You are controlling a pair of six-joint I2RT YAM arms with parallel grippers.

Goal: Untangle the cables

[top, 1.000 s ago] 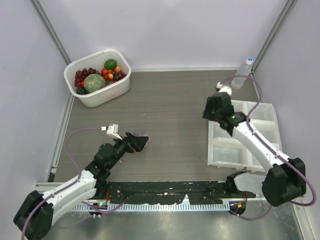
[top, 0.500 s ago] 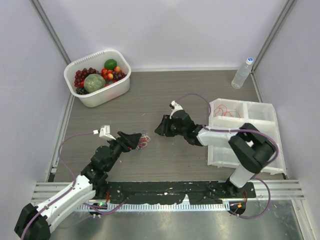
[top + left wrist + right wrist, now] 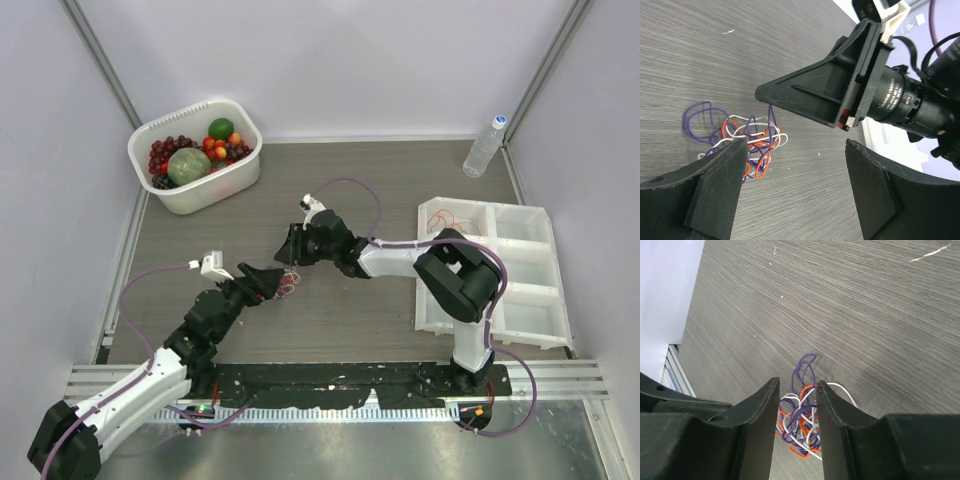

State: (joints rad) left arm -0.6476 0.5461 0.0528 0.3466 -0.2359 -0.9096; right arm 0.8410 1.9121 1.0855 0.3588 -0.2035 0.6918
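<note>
So here's where I'm at with the untangling job: the cables are one small clump of purple, orange and white wire lying on the table, pretty much in the middle of it, and both arms are pointed right at it. The left gripper is spread wide open and holding nothing. From its wrist cam the clump isn't centred in the gap at all; it sits hard against the one finger on the left of that view, partly tucked behind the tip, and I honestly can't tell if it's touching. The right gripper comes in from the far side with its fingers only a narrow slot apart, also holding nothing as far as I can see. On its own cam the clump lies dead ahead, just past the tips and lined up with the slot. The bundle has no real long axis, it's more of a round knot, but one purple loop pokes out on the side away from the right fingers. So I reckon the right arm has the better line: straight on and down gets a strand between its pads. The left would need to slide sideways first to centre the knot. Height above the table is hard to judge from any view, so I'd go gently to avoid the two grippers bumping, since they're really close together.
</note>
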